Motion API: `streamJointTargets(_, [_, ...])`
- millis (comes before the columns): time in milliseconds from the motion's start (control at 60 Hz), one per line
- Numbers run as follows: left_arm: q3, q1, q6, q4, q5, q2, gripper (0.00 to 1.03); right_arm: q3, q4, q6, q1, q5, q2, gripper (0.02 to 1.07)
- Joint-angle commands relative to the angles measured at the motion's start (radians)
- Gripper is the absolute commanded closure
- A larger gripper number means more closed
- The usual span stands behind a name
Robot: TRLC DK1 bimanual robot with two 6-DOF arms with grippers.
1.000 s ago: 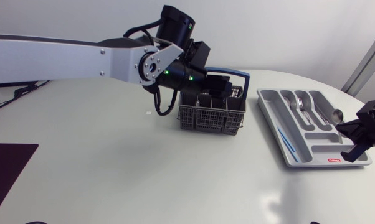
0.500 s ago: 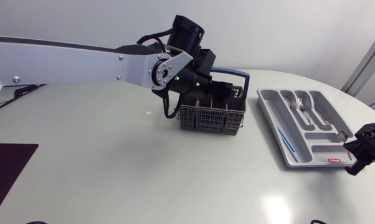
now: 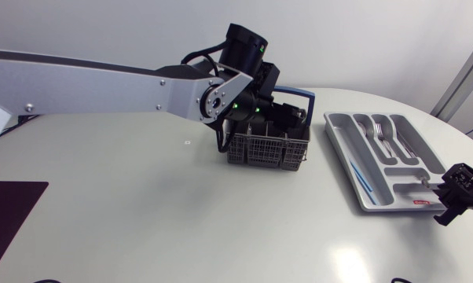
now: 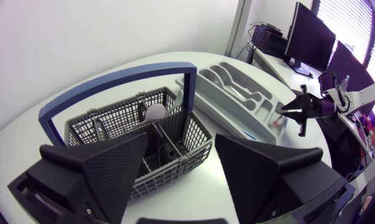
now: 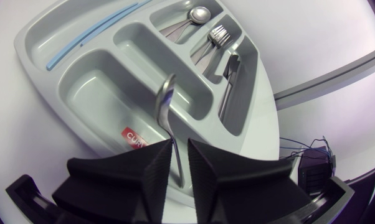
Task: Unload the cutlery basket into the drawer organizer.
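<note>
Right hand (image 3: 455, 194) sat at the counter's (image 3: 142, 212) rounded edge, just off the organizer's (image 3: 378, 206) labelled short end, with the counter rim close behind it. Its fingers were nearly together, slightly open and letting go around a thin metal cutlery piece (image 5: 167, 106). The piece stuck straight ahead out of the hand, long axis in line with the fingers. Its free end was flat and widening, over the organizer's (image 5: 32, 37) wide crosswise compartment. Bowl end or handle end: could not tell. Further ahead of the hand the long slots ran away from it, holding a spoon (image 5: 197, 14), a fork (image 5: 215, 36) and a knife (image 5: 230, 74), all lying lengthwise. A blue stick (image 5: 88, 37) lay in the narrow side slot.

Left hand (image 4: 182, 146) was above the cutlery basket (image 4: 113, 121), fingers spread wide, gripping nothing. Under it were the basket dividers, and one spoon bowl (image 4: 153, 112) stood up in a cell ahead of the fingers. Blue handle (image 4: 113, 87) arched upright across the basket ahead of the hand. From overhead, the left hand (image 3: 280, 114) was low over the basket (image 3: 268, 148). A strip of counter lay between basket and organizer, and the two hands were well apart.
</note>
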Motion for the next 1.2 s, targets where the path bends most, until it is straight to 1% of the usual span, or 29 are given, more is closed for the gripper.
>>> streamJointTargets(0, [-0.025, -0.011, 0.026, 0.016, -0.021, 0.041, 0.26, -0.014, 0.007, -0.028, -0.008, 0.012, 0.017, 0.35])
streamJointTargets(33, [-0.023, -0.012, 0.032, 0.024, -0.030, 0.047, 0.27, -0.016, 0.006, -0.025, -0.008, 0.019, 0.012, 0.21])
streamJointTargets(67, [-0.016, -0.014, 0.034, 0.025, -0.048, 0.056, 0.27, -0.016, -0.002, -0.019, -0.009, 0.020, 0.000, 0.14])
streamJointTargets(167, [-0.002, -0.023, 0.037, 0.025, -0.076, 0.073, 0.27, -0.016, -0.044, 0.016, -0.009, 0.019, -0.049, 0.09])
streamJointTargets(250, [0.012, -0.037, 0.038, 0.025, -0.110, 0.093, 0.28, -0.033, -0.071, 0.039, -0.006, 0.019, -0.106, 0.09])
streamJointTargets(267, [0.018, -0.040, 0.038, 0.025, -0.117, 0.101, 0.30, -0.037, -0.073, 0.050, -0.003, 0.019, -0.123, 0.09])
streamJointTargets(317, [0.035, -0.046, 0.038, 0.022, -0.142, 0.118, 0.34, -0.046, -0.088, 0.071, 0.005, 0.019, -0.158, 0.09])
streamJointTargets(400, [0.081, -0.055, 0.034, 0.004, -0.177, 0.153, 0.39, -0.054, -0.148, 0.110, 0.035, 0.017, -0.221, 0.09])
streamJointTargets(450, [0.118, -0.060, 0.027, -0.016, -0.202, 0.178, 0.39, -0.060, -0.175, 0.130, 0.057, 0.017, -0.257, 0.09])
streamJointTargets(533, [0.191, -0.061, 0.003, -0.059, -0.256, 0.225, 0.44, -0.074, -0.232, 0.165, 0.101, 0.019, -0.316, 0.09])
streamJointTargets(633, [0.294, -0.055, -0.022, -0.130, -0.291, 0.291, 0.44, -0.073, -0.274, 0.219, 0.147, 0.032, -0.359, 0.08])
streamJointTargets(817, [0.417, -0.043, -0.062, -0.206, -0.297, 0.363, 0.45, -0.077, -0.324, 0.291, 0.227, 0.057, -0.415, 0.08])
streamJointTargets(850, [0.434, -0.043, -0.071, -0.215, -0.297, 0.374, 0.47, -0.079, -0.329, 0.300, 0.239, 0.063, -0.421, 0.08])
streamJointTargets(1017, [0.504, -0.035, -0.103, -0.265, -0.297, 0.422, 0.49, -0.089, -0.337, 0.329, 0.284, 0.071, -0.439, 0.08])
streamJointTargets(1033, [0.509, -0.035, -0.103, -0.266, -0.297, 0.425, 0.50, -0.089, -0.337, 0.329, 0.287, 0.072, -0.441, 0.08])
streamJointTargets(1050, [0.513, -0.035, -0.103, -0.266, -0.297, 0.428, 0.53, -0.091, -0.337, 0.329, 0.288, 0.072, -0.442, 0.08])
streamJointTargets(1117, [0.520, -0.035, -0.108, -0.266, -0.297, 0.435, 0.54, -0.094, -0.337, 0.331, 0.296, 0.078, -0.445, 0.08])
streamJointTargets(1133, [0.523, -0.035, -0.109, -0.268, -0.297, 0.437, 0.56, -0.094, -0.338, 0.331, 0.296, 0.080, -0.448, 0.08])
streamJointTargets(1183, [0.523, -0.035, -0.112, -0.266, -0.297, 0.440, 0.58, -0.096, -0.338, 0.331, 0.299, 0.080, -0.450, 0.08])
